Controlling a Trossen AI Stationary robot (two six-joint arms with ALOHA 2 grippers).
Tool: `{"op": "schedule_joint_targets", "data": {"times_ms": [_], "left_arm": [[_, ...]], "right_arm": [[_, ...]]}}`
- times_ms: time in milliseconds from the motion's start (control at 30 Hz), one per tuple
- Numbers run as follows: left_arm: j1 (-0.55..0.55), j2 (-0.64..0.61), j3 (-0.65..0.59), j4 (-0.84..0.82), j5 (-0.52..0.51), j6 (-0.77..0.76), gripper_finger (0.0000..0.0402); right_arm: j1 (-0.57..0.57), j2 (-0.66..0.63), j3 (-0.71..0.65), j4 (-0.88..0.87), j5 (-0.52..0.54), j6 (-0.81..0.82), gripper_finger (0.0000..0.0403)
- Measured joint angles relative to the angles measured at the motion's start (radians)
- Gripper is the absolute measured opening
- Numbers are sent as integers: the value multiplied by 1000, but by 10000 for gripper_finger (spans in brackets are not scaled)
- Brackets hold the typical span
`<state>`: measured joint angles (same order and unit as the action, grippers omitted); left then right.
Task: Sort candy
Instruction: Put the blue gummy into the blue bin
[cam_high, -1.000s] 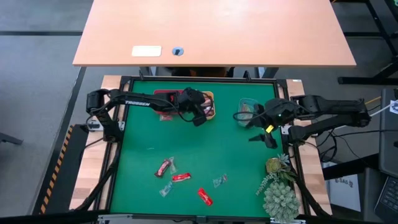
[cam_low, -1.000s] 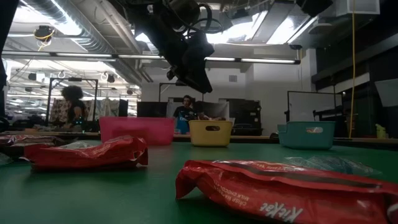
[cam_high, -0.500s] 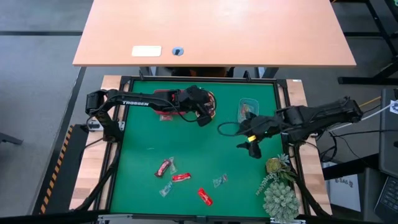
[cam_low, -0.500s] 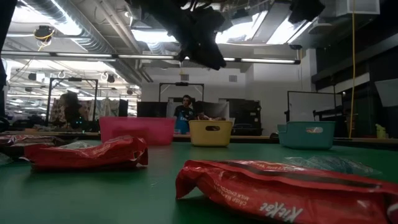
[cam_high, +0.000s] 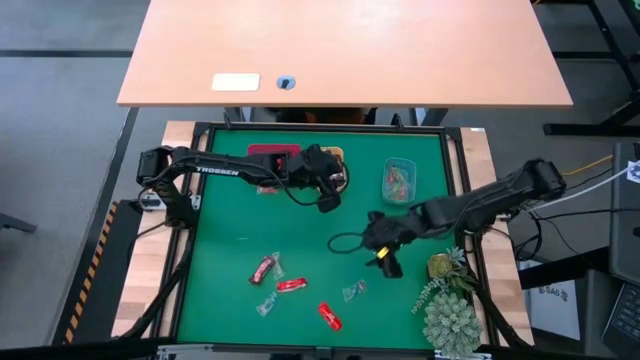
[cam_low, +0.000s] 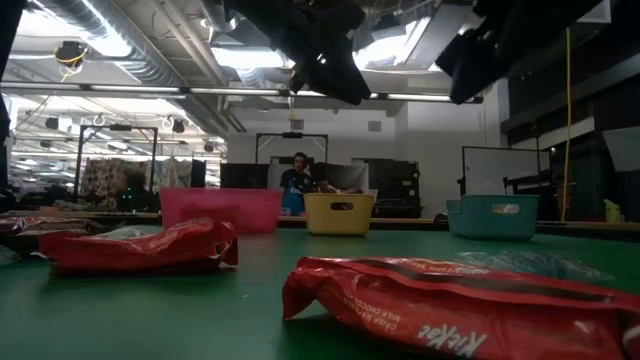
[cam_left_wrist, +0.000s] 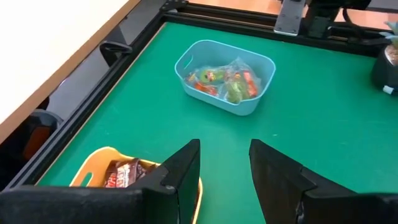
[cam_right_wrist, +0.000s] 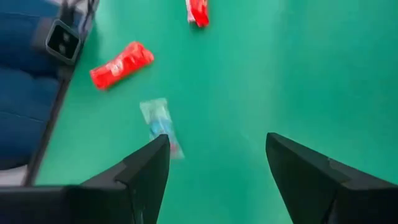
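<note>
Several loose candy pieces lie flat on the green mat near the front: red ones (cam_high: 291, 285) (cam_high: 329, 316), a dark one (cam_high: 264, 268) and clear ones (cam_high: 352, 291) (cam_high: 267, 303). My right gripper (cam_high: 384, 263) hangs open above the mat, right of them. Its wrist view shows a clear candy (cam_right_wrist: 160, 124) and two red ones (cam_right_wrist: 121, 64) (cam_right_wrist: 197, 12) ahead of the empty fingers (cam_right_wrist: 217, 140). My left gripper (cam_high: 328, 200) is open and empty, in the air just in front of the orange tray (cam_high: 336, 160). From its wrist (cam_left_wrist: 225, 149) I see brown bars in that tray (cam_left_wrist: 115, 174).
A red tray (cam_high: 270, 152), the orange tray and a teal tray (cam_high: 398, 180) holding candy (cam_left_wrist: 227, 78) line the far edge. A spiky green plant (cam_high: 450, 310) stands at the near right corner. A black frame (cam_high: 190, 250) rims the mat. Two red candies (cam_low: 450, 310) (cam_low: 140, 245) fill the low view's foreground.
My right gripper has swung from beside the teal tray toward the table's near left and down, ending over the mat close to the loose candy, still open. My left gripper has risen a little and drifted from over the orange tray toward the mat's middle.
</note>
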<state>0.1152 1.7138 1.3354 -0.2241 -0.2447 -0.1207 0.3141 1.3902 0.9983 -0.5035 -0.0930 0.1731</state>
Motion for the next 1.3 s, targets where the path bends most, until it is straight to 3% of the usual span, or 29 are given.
{"op": "schedule_joint_targets", "data": {"times_ms": [233,433,600,1300], "left_arm": [[-8,0,0,0,-1,0,134],[-9,0,0,-3,-1,-1,134],[-21,0,0,-8,-1,-2,134],[-60,-17,0,-59,28,-2,134]], "right_arm": [[88,133,-44,224,23,144,264],[176,266,-44,280,35,145,264],[217,341,-44,302,135,144,264],[224,425,-42,326,126,135,264]]}}
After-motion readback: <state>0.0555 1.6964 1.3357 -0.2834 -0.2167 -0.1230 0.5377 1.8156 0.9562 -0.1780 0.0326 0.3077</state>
